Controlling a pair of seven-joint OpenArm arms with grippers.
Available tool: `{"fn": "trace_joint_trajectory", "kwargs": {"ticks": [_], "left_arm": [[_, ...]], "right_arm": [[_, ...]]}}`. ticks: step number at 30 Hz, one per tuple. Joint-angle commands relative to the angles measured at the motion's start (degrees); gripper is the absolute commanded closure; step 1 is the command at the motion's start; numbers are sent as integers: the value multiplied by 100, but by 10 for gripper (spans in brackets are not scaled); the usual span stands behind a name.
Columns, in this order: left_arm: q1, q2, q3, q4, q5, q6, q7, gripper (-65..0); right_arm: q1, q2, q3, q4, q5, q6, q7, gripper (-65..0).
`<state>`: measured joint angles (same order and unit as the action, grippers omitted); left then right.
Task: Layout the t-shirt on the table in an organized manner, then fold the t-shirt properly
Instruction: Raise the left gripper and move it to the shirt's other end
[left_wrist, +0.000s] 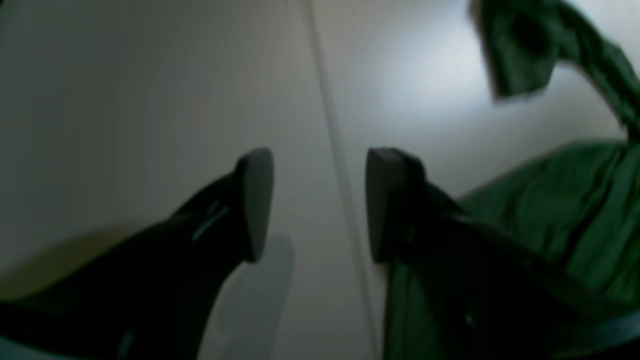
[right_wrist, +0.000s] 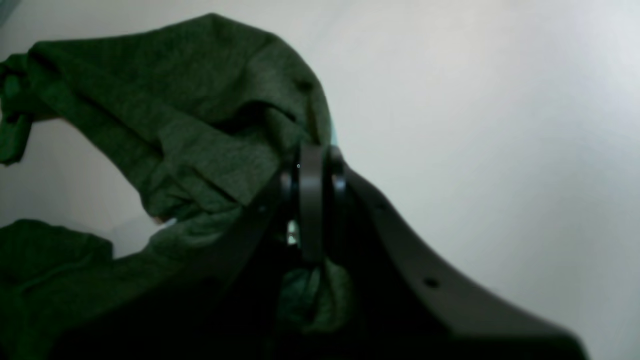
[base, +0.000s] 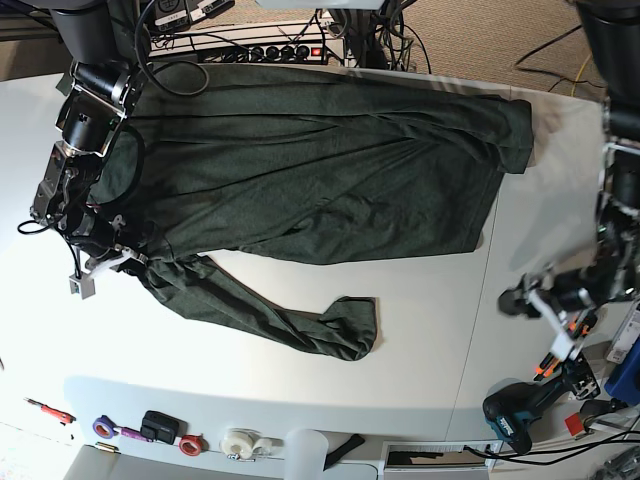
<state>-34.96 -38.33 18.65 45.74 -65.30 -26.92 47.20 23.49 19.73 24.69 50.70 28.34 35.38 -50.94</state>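
A power strip (base: 270, 50) behind; tape rolls (base: 240, 442) and a drill (base: 515, 418) — near edge.

Both arms are black with silver joint housings (base: 88, 110), black cables and dark flat-padded fingers (left_wrist: 256, 200).

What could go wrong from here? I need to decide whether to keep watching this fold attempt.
The right gripper is shut on only a bunched edge of the t-shirt; a pull might slip off or drag the whole garment rather than straighten it.

One sleeve trails twisted toward the table's front, so it may stay creased under a fold.

The left gripper hangs open over bare table, holding nothing, so the cloth has no second anchor.
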Motion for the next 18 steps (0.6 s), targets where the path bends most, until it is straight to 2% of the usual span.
{"fn": "trace_joint_trajectory", "kwargs": {"ticks": [1, 4, 7, 10, 14, 18], "left_arm": [[-48, -166, -44, 61, -282, -125, 61, -313], [313, -341, -44, 61, -529, -236, 208, -313], [654, -356, -44, 61, -721, -302, 271, -313], [929, -302, -44, 61, -1132, -319, 433, -313], [1139, -164, -44, 63, -1526, -516, 682, -313], [1196, -7, -44, 63, -1727, -590, 916, -313]], "right_arm": [[162, 74, 11, 94, 76, 35, 109, 0], [160, 39, 11, 94, 72, 35, 105, 0], [160, -9, 11, 94, 72, 37, 98, 0], [160, -37, 11, 94, 72, 37, 76, 0], [160, -37, 11, 94, 72, 37, 28, 0], [160, -37, 11, 94, 72, 37, 20, 0]]}}
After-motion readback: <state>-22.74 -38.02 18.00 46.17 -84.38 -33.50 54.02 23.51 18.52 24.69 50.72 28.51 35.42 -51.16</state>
